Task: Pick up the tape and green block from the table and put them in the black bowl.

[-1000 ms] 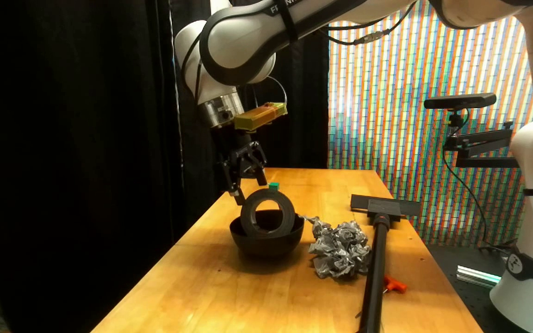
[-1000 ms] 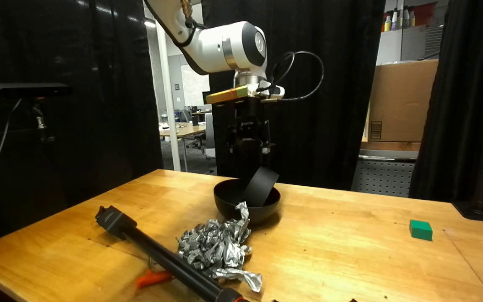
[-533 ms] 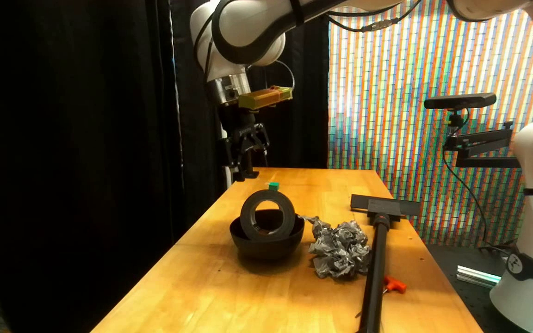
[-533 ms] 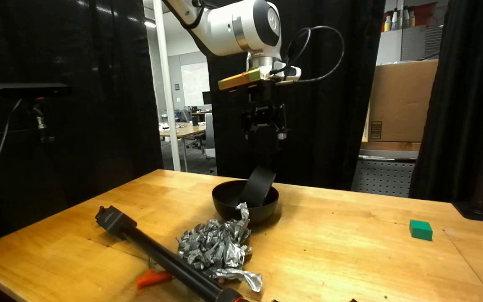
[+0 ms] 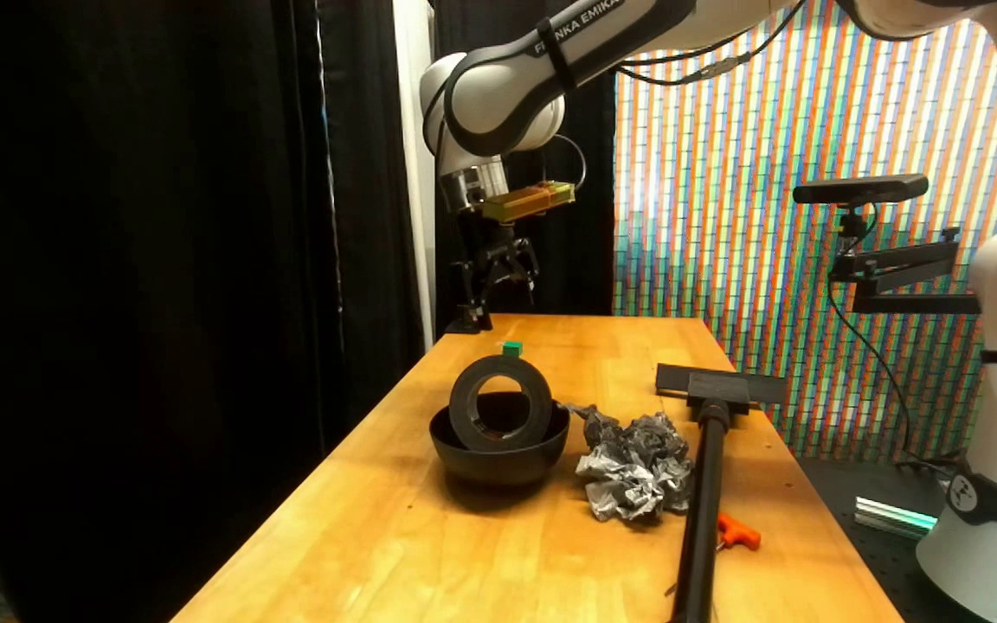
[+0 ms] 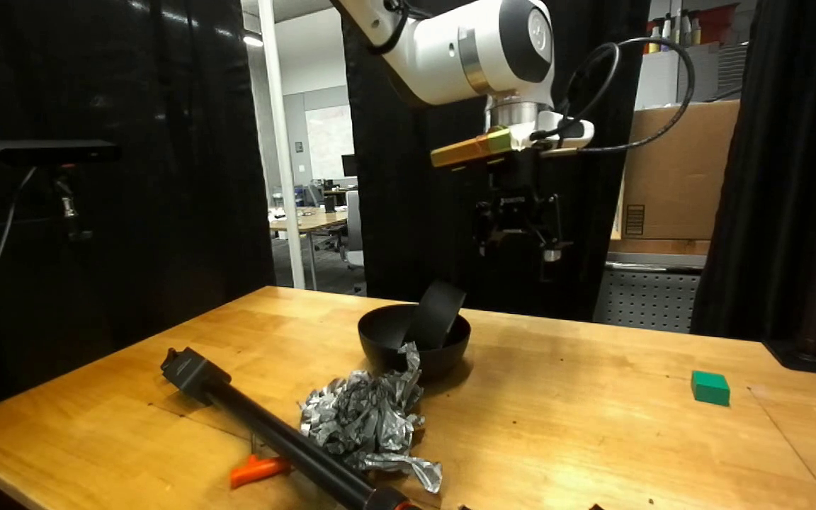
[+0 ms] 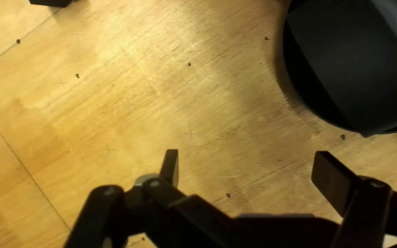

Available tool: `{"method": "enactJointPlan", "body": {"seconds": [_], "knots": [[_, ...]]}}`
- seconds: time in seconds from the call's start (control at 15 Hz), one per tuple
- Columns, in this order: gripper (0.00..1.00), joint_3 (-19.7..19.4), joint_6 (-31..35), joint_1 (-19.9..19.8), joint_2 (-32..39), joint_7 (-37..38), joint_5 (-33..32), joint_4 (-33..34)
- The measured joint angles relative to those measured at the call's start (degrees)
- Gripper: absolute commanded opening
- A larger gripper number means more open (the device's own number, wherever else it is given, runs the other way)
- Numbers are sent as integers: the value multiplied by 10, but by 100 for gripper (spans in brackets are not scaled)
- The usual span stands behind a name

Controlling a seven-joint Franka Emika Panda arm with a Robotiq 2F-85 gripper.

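Observation:
Tilted on its edge, the black tape [image 5: 463, 407] leans inside the black bowl [image 5: 498, 469], its upper part rising above the rim; an exterior view shows the same of the tape [image 6: 436, 316]. The green block [image 6: 710, 388] lies on the table well to the right of the bowl there, and the green block [image 5: 511, 349] shows behind the tape in an exterior view. My gripper [image 6: 518, 256] hangs in the air between bowl and block, above the table. In the wrist view the gripper [image 7: 248, 162] is wide open over bare wood, and the block is out of view there.
Crumpled silvery foil [image 6: 365, 414] lies close against the bowl. A long black T-shaped tool [image 5: 702, 502] stretches beside it, with a small orange-red tool [image 6: 258, 470] near it. A black post base [image 6: 810, 358] stands behind the block at the table's far edge.
My open gripper has moved away from above the bowl, toward the green block's side. The tape and bowl have shifted very slightly. The block has stayed put.

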Motion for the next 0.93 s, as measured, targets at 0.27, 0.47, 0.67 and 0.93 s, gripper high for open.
{"method": "enactJointPlan", "body": {"seconds": [0.27,0.47,0.67,0.93], "knots": [[100,-13,17,-26,0,-5,1,-17],[100,-22,20,-43,2,-13,3,-18],[100,-29,24,-58,7,-26,6,-18],[100,-33,30,-78,21,-54,20,-15]]}}
